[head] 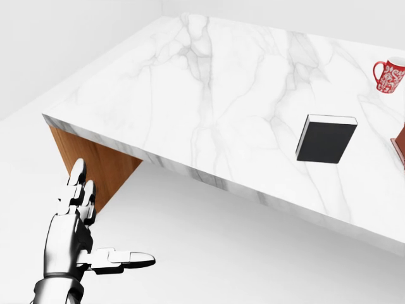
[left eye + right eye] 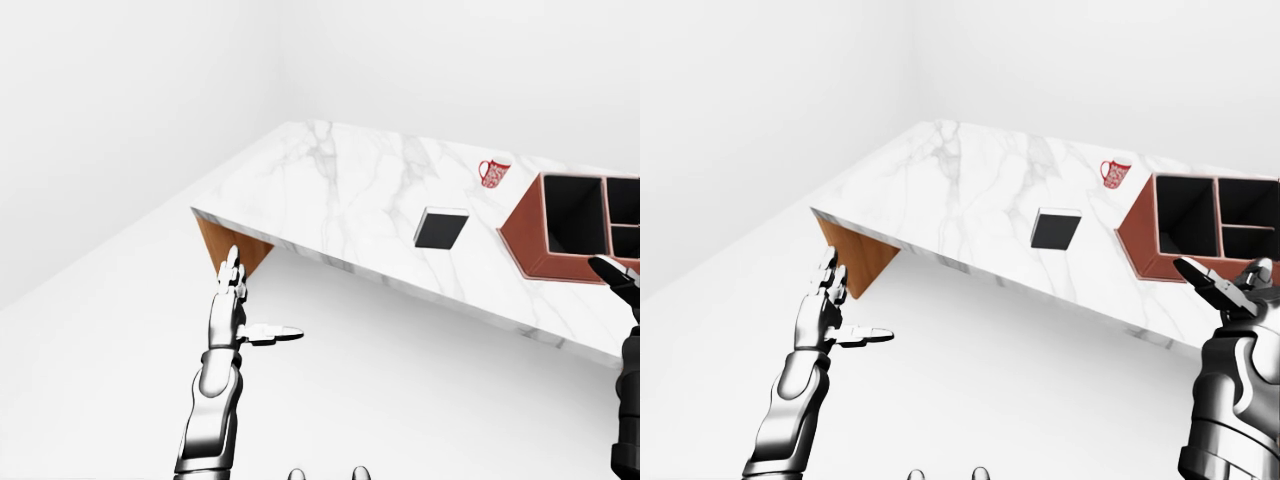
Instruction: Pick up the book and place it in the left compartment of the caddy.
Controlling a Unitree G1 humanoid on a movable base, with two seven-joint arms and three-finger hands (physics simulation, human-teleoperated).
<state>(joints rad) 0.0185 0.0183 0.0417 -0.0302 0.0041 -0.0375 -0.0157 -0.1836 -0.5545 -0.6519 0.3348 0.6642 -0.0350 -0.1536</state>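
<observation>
Bare white room, marble table (image 1: 209,82)

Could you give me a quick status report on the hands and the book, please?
Left hand and right hand open, empty, short of the table. Book upright, untouched. Caddy beside it; nothing between.

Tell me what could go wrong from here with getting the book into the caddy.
1. The black book stands upright on the white marble table, so open fingers may slide it instead of lifting it.
2. Both the left hand and the right hand are off the table, so a long reach is needed.
3. The red-brown caddy has several compartments; the book could land in the wrong one.
</observation>
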